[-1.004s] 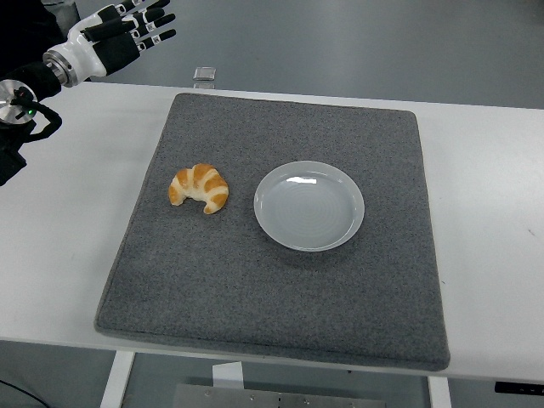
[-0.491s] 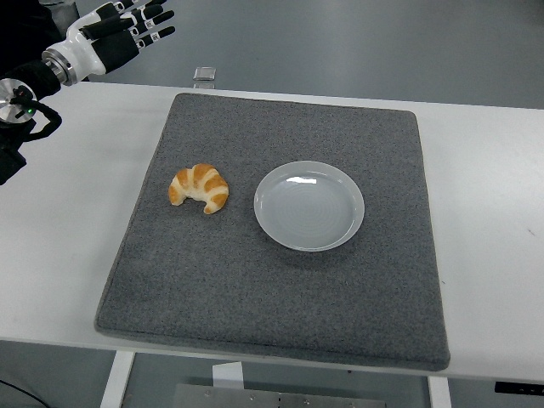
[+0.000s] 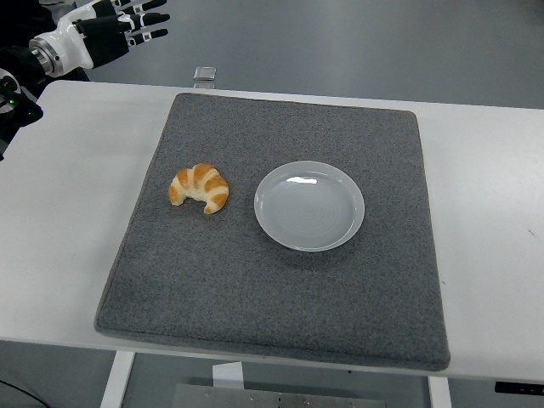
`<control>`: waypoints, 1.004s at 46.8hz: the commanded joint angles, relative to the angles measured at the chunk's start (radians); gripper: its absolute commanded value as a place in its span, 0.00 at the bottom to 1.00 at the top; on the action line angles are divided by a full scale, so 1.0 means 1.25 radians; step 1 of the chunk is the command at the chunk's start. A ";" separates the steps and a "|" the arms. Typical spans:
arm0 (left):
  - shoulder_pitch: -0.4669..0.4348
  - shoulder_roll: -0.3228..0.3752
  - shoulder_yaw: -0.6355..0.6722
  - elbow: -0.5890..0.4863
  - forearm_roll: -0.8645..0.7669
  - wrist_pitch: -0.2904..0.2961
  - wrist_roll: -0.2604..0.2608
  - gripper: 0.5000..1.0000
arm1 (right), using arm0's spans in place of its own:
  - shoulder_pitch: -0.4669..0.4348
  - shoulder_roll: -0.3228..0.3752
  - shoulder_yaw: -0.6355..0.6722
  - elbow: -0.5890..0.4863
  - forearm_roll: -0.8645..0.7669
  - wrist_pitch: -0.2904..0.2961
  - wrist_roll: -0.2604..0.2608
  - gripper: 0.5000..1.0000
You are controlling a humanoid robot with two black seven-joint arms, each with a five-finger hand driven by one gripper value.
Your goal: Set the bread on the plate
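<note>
Bright, even overhead light; the picture is sharp throughout. A white glare patch sits on the plate point(image 3: 309, 206), and the croissant point(image 3: 199, 188) casts only a faint, soft shadow.

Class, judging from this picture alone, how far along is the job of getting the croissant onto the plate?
Nothing is done yet. The croissant lies on the grey mat, left of the empty white plate. The left hand is open at the far left corner, holding nothing. Reaching, grasping and placing are all left.
</note>
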 commanded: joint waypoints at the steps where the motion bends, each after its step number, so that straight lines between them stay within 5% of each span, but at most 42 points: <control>1: -0.016 0.015 0.001 0.000 0.045 0.000 0.000 0.99 | 0.000 0.000 0.000 0.000 0.000 0.000 0.000 0.90; 8: -0.029 0.048 0.000 -0.027 0.119 0.000 -0.001 0.99 | 0.000 0.000 0.000 0.000 0.000 0.000 0.000 0.90; 20: -0.026 0.193 -0.006 -0.255 0.294 0.000 -0.084 0.99 | 0.000 0.000 0.000 0.000 0.000 0.000 0.000 0.90; 35: -0.011 0.274 -0.006 -0.410 0.455 0.000 -0.097 0.98 | 0.000 0.000 0.000 0.000 0.000 0.000 0.000 0.90; 47: 0.052 0.356 -0.003 -0.605 0.631 0.002 -0.162 0.98 | 0.000 0.000 -0.001 0.000 0.000 0.000 0.000 0.90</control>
